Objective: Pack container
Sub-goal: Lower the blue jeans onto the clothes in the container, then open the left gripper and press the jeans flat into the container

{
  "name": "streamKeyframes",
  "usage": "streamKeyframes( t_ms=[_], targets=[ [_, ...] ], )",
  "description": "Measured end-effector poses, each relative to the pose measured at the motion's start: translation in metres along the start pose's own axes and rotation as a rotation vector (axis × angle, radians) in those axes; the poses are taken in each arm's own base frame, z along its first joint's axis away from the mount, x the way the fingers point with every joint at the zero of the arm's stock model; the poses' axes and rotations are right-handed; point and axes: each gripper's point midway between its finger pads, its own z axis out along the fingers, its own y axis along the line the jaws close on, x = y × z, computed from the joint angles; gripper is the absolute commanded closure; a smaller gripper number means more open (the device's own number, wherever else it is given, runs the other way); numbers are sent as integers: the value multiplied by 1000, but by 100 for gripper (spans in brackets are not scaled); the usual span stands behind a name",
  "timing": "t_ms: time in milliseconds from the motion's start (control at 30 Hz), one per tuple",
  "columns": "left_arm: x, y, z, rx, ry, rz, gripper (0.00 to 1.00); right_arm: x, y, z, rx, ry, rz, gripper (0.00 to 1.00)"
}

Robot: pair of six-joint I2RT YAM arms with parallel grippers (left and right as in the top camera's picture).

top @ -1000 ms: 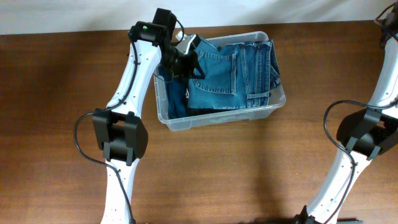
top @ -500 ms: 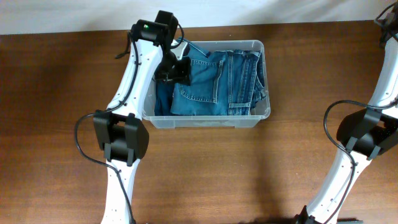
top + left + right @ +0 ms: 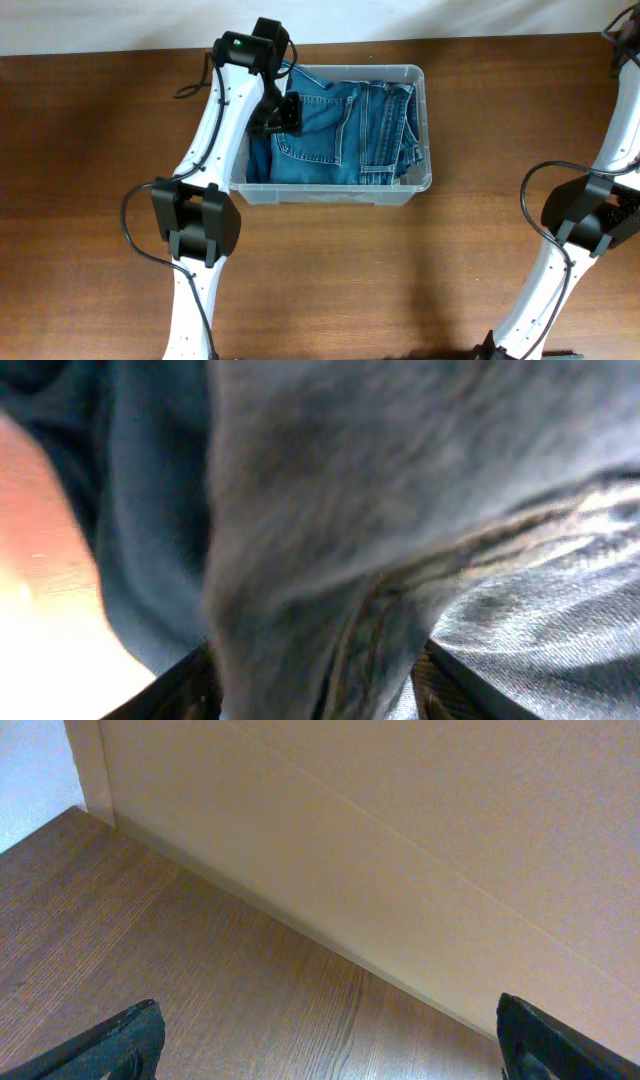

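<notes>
Container [image 3: 330, 194] position has changed within the last second: it was skewed on the counter [image 3: 100, 220], and it has swung round to sit square near the far edge, left of centre. The left arm [image 3: 195, 215] reaches forward with its wrist bent down over the tub's left end, and the left end effector [image 3: 283, 112] is down on the folded jeans [image 3: 350, 130]. Its wrist view shows only blurred denim between parted fingers, and I cannot tell whether they still pinch cloth. The jeans lie flat inside, so packing looks nearly done. Far right, the right arm [image 3: 580, 215] stands folded, and the right end effector [image 3: 330, 1042] is spread wide over bare wood.
</notes>
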Motion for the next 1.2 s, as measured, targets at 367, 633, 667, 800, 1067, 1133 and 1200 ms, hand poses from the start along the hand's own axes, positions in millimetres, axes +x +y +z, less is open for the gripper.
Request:
streamKeyframes(
  t_ms=[367,633,667,800,1067,1133,1200],
  targets=[
    [-6,29,-11,-172,-58,-96,37,0,0,0,0,0,-1,2],
    [-21,47,-48,-275,-184,-152,42,0,0,0,0,0,0,2],
    [-24,48,-53,-279,-205,-158,47,0,0,0,0,0,0,2],
    [-35,46,-72,-279,-287,-175,82,0,0,0,0,0,0,2],
    [-32,-5,-73,-247,-336,-87,93,0,0,0,0,0,0,2],
    [-33,-19,-72,-230,-356,-64,94,0,0,0,0,0,0,2],
    [-36,-28,-73,-217,-379,-52,95,0,0,0,0,0,0,2]
  ],
)
